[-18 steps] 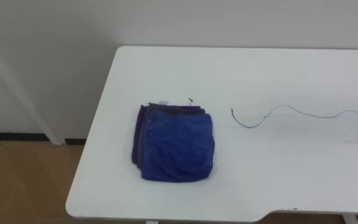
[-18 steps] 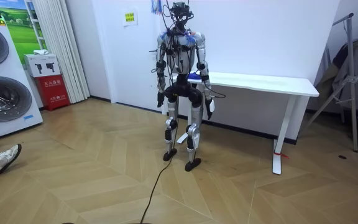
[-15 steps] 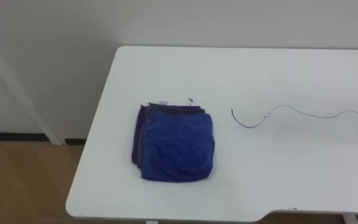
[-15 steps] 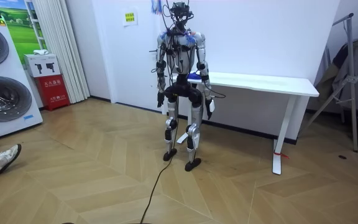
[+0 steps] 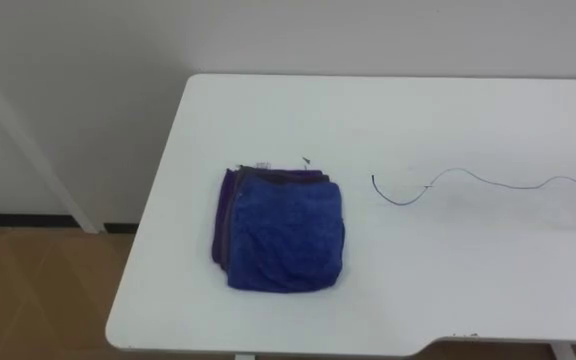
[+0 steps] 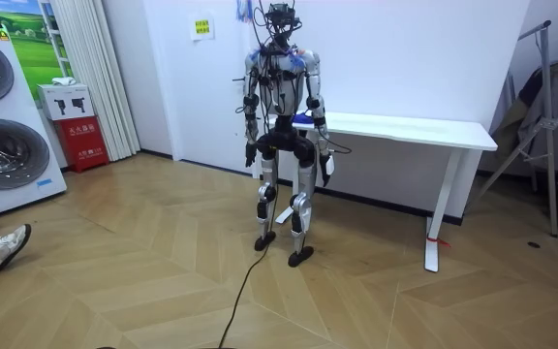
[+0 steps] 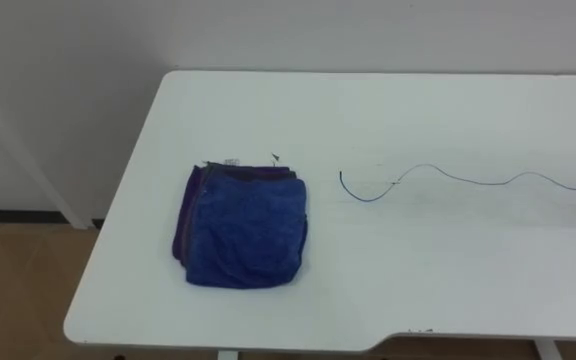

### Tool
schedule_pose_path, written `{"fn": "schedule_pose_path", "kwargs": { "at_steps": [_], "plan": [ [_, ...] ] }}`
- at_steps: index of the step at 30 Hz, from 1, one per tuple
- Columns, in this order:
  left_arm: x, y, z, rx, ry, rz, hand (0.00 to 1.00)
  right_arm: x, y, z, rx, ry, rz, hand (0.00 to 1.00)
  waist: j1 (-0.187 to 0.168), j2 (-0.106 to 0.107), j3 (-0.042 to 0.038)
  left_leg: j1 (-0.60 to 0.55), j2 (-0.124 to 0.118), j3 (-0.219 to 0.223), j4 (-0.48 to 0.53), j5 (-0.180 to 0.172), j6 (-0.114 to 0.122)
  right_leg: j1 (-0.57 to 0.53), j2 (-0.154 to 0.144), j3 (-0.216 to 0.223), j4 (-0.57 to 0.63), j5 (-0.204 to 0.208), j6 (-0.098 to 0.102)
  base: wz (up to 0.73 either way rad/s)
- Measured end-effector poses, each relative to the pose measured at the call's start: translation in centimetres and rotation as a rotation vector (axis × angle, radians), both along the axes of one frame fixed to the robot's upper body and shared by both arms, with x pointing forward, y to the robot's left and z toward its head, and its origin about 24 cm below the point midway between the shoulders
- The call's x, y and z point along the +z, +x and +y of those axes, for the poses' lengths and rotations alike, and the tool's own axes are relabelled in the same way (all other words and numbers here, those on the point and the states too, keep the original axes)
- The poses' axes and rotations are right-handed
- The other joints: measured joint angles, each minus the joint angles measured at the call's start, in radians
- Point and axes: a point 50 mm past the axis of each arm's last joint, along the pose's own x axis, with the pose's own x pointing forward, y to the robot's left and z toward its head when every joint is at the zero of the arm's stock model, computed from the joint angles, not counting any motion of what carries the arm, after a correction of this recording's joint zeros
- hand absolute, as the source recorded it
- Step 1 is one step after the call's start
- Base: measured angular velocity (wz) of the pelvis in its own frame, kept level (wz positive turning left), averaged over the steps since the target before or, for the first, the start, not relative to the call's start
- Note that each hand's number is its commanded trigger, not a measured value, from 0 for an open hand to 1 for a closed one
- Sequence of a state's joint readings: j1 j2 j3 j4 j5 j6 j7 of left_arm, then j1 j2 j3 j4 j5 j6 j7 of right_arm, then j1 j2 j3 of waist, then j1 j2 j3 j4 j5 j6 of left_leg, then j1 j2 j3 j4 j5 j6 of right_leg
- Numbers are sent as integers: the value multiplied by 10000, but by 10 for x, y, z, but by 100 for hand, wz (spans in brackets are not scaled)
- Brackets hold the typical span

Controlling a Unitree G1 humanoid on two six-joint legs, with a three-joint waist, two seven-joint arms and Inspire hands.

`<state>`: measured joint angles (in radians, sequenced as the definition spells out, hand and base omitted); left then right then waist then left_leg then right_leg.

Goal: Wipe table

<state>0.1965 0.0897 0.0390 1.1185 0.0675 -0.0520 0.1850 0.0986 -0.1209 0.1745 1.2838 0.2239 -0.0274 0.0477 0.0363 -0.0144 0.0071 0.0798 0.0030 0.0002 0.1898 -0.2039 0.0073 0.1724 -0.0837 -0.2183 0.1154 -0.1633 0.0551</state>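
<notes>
The white desk (image 5: 468, 290) stood against the wall, and in the room view the robot stood at its left end. Both arms hung down beside its hips. The left hand (image 6: 251, 153) and the right hand (image 6: 326, 174) were well apart from the desk top, and neither was seen well enough to tell how far open it was or whether it held anything. A folded blue cloth (image 5: 286, 235) lay flat near the desk's left end, somewhat closer to the front edge than the back. A purple layer (image 5: 224, 215) showed under it along its left side. To its right a thin wavy pen line (image 5: 455, 171) ran toward the right edge. A small dark speck (image 5: 307, 160) sat just behind the cloth.
</notes>
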Motion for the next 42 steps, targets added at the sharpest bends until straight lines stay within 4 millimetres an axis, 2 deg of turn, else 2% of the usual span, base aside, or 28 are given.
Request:
{"fn": "schedule_pose_path", "kwargs": {
  "at_steps": [5, 9, 12, 15, 17, 20, 22, 24, 26, 30, 32, 33, 36, 42],
  "plan": [
    [0, -1, 0, 227, -45, 34, 0, 0, -2, -2, -345, -54, 81, 0, 25, -9, -43, 32, 14, 139, -59, 1, 1, -80, 14, 225, 6, -25, -2, -7],
    [1, -5, 7, 824, 84, 47, 0, 0, -12, -8, -1211, -487, 352, 0, -21, -37, -37, 159, 19, 223, -140, 1, 2, -50, 4, 248, 43, -23, -1, -6],
    [1, -13, 13, 1346, 237, 188, 0, 1, -30, -17, -3170, -853, 667, 0, -124, -85, -29, 302, 11, 181, -205, -1, 5, 89, -1, 228, 40, -24, -1, 5],
    [3, -26, 24, 2222, 500, 470, 0, 4, -47, -34, -5443, -1253, 1033, 0, -362, -163, -24, 574, 5, 149, -308, -18, 25, 330, -4, 236, 39, -50, 40, 1],
    [6, -37, 36, 2968, 781, 683, 0, 9, -59, -48, -7188, -1651, 1038, 0, -647, -265, -1, 658, 4, 137, -365, -40, 26, 423, -6, 230, 42, -85, 73, 0],
    [10, -42, 49, 3324, 1286, 835, 0, 16, -71, -68, -8441, -2446, 1315, 0, -718, -449, 3, 615, 2, 205, -340, -40, 25, 347, -7, 322, 49, -95, 63, -9],
    [11, -45, 52, 3532, 1446, 883, 0, 22, -70, -83, -9165, -2978, 1172, 0, -827, -489, 4, 613, 2, 241, -269, -73, 32, 318, -8, 484, 72, -95, 62, -14],
    [12, -49, 56, 3863, 1543, 896, 0, 29, -66, -100, -10043, -3464, 897, 0, -896, -518, -10, 593, -5, 291, -237, -82, 43, 205, -22, 500, 160, -97, 61, -12],
    [15, -42, 61, 3991, 1684, 660, 0, 39, -56, -120, -10560, -4340, 634, 0, -911, -572, -17, 498, -17, 305, -161, -81, 45, 128, -35, 501, 189, -98, 62, 0],
    [17, -40, 66, 3906, 1815, 576, 0, 51, -32, -141, -10704, -5522, 74, 0, -877, -665, -65, 451, -8, 356, -144, -78, 44, 14, -22, 532, 217, -118, 44, 0],
    [18, -39, 67, 3876, 1809, 547, 0, 60, -13, -151, -10751, -6049, -423, 0, -840, -687, -60, 426, 3, 411, -168, -77, 44, -46, -16, 561, 227, -118, 44, -4],
    [18, -39, 67, 3858, 1795, 551, 0, 61, -8, -153, -10671, -6172, -514, 0, -831, -732, -89, 409, 5, 421, -171, -77, 44, -73, -16, 561, 234, -118, 44, -5],
    [18, -39, 66, 3657, 1775, 593, 0, 73, 16, -163, -9932, -7029, -1227, 0, -839, -786, -85, 352, 10, 443, -203, -74, 47, -161, -13, 599, 343, -118, 43, 0],
    [19, -30, 69, 3108, 1897, 530, 0, 108, 71, -177, -7118, -9302, -3278, 0, -722, -832, -61, 354, 13, 476, -202, -74, 48, -200, -16, 602, 379, -116, 44, -1]
  ]
}}
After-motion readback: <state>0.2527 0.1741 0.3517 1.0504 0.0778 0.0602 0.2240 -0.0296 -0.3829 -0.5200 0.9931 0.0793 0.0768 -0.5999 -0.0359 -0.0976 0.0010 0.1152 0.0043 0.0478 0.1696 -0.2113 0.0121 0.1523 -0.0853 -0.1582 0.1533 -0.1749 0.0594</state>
